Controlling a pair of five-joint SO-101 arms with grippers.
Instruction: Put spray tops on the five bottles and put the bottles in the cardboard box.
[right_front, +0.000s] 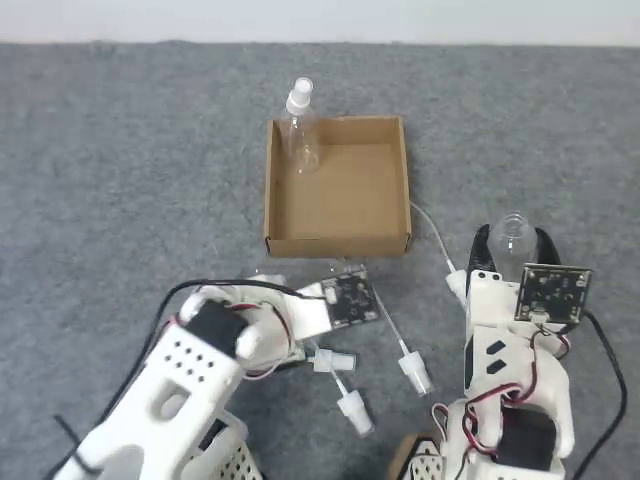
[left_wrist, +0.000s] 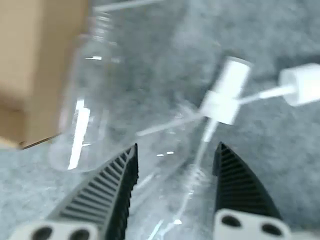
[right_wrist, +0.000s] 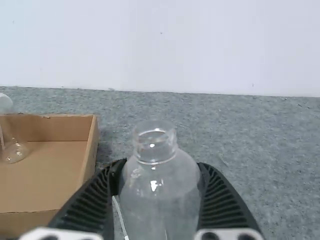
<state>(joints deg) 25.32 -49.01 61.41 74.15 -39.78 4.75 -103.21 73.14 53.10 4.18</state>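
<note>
My right gripper (right_wrist: 160, 169) is shut on a clear upright bottle (right_wrist: 159, 185) with an open neck, held right of the cardboard box (right_front: 335, 195). One bottle with a white spray top (right_front: 300, 128) stands in the box's back left corner. My left gripper (left_wrist: 177, 150) is open, low over clear bottles (left_wrist: 85, 115) lying on the carpet beside the box's front wall (left_wrist: 40, 65). A white spray top (left_wrist: 225, 97) with its tube lies just beyond the fingertips, and another (left_wrist: 300, 85) farther off.
Three loose spray tops (right_front: 332, 360) (right_front: 355, 410) (right_front: 415, 372) lie on the grey carpet between the arms, and one more (right_front: 455, 277) lies by the right gripper. White arm bases (right_front: 230, 455) stand at the near edge.
</note>
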